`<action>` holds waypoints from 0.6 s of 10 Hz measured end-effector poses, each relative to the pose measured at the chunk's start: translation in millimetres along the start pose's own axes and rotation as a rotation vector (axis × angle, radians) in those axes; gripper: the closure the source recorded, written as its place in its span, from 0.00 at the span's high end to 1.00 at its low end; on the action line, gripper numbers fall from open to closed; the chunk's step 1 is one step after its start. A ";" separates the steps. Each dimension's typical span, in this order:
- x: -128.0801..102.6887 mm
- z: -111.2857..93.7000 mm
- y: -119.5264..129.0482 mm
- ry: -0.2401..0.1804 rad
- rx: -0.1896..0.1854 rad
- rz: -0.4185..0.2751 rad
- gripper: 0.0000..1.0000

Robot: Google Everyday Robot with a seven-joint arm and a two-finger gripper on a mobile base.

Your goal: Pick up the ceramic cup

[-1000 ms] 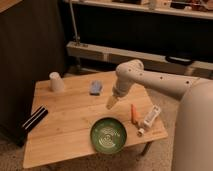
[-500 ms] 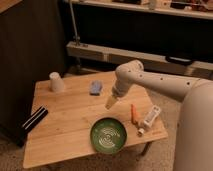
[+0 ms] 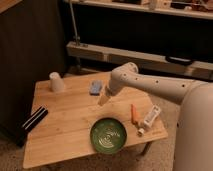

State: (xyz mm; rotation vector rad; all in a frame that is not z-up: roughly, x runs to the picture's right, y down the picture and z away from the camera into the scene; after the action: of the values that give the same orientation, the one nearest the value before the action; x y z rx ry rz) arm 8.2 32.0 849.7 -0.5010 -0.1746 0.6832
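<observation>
Off-white ceramic cup (image 3: 56,81) stands untouched at the upper left of the wooden table (image 3: 65,135). The gripper (image 3: 103,98) hangs mid-frame, well apart from it; whether it is open or closed I cannot tell. Reach, grasp and lift are all left to do.

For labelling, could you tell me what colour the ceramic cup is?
Off-white cup, camera view; hand above the table.

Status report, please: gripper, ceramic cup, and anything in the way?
Gripper above table centre. Ceramic cup at far left corner, untouched, well apart from gripper. Small blue object lies roughly between them.
</observation>
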 end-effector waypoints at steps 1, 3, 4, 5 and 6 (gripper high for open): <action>-0.6 0.2 0.6 0.000 -0.001 -0.001 0.80; 0.4 0.0 0.1 0.000 -0.001 0.002 0.80; -1.1 0.4 1.0 -0.003 -0.001 0.000 0.80; -4.0 0.2 0.6 -0.017 0.003 -0.004 0.80; -12.4 -0.7 -2.0 -0.047 0.009 -0.012 0.80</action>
State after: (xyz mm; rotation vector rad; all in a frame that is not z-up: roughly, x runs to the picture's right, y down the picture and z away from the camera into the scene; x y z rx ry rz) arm 0.1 22.5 850.2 -0.4750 -0.2181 0.6836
